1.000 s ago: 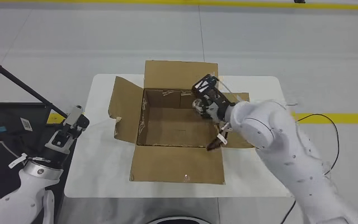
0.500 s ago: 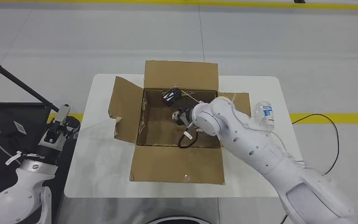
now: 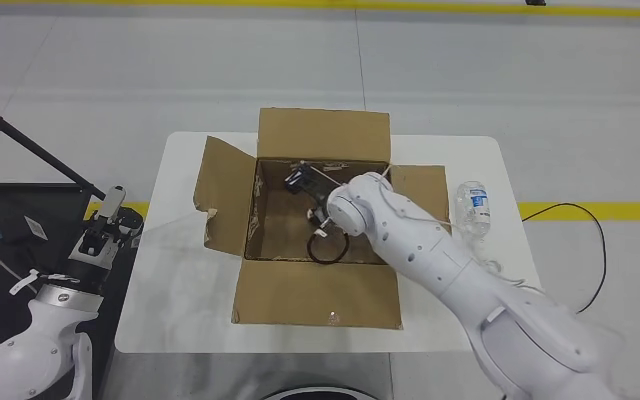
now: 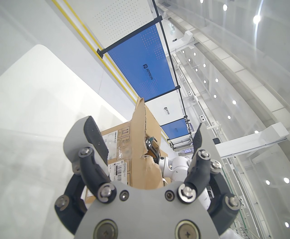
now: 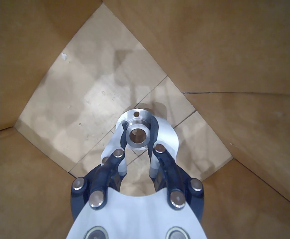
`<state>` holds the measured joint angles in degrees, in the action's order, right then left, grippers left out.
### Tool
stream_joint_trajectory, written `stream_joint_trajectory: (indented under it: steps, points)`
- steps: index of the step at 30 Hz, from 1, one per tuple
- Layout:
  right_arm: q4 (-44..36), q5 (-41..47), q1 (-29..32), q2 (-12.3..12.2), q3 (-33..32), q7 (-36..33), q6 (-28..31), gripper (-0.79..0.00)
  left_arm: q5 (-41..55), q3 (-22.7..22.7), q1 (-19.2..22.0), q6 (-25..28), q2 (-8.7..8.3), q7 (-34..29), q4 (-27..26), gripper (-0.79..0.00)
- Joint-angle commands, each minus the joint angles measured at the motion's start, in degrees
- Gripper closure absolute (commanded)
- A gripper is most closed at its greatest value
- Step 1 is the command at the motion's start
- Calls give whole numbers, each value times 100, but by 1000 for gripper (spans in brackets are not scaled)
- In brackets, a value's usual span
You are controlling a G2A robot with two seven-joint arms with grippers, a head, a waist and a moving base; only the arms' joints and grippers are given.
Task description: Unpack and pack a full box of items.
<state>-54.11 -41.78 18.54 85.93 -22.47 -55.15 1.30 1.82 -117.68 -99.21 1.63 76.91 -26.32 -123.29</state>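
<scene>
Cardboard floor [image 5: 74, 90], shiny flanged fitting [image 5: 138, 124]

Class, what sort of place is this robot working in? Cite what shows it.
Probably a large industrial hall or test floor: a yellow line on the grey floor, blue partition panels, and rows of ceiling lights high overhead.

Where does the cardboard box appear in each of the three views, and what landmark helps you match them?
Top view: cardboard box open at the table's middle, flaps spread.
Left wrist view: the box stands beyond the open left claw, torn flap facing it.
Right wrist view: its floor and walls surround the right claw, shut on a metal flange.
Shared landmark: the right arm, claw inside the box.
</scene>
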Motion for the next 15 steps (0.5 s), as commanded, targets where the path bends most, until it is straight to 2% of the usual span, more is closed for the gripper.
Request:
stream_joint_trajectory:
  steps: [1, 4, 8, 9, 12, 15]
  points:
    - [121, -11, -2, 59, 16, 9, 25, 0, 0, 0, 0, 0, 0, 0, 0, -785]
    - [299, 11, -8, 141, 8, 4, 74, 0, 0, 0, 0, 0, 0, 0, 0, -785]
    - [419, 13, -19, 214, -41, 9, 135, -336, 0, 0, 0, 0, 0, 0, 0, -785]
    - [421, 5, -22, 226, -55, -10, 138, -376, 0, 0, 0, 0, 0, 0, 0, -785]
    - [341, -40, -19, 245, -106, -68, 149, -674, 0, 0, 0, 0, 0, 0, 0, -785]
    - [105, -103, 13, 220, -199, -158, 118, -776, 0, 0, 0, 0, 0, 0, 0, -785]
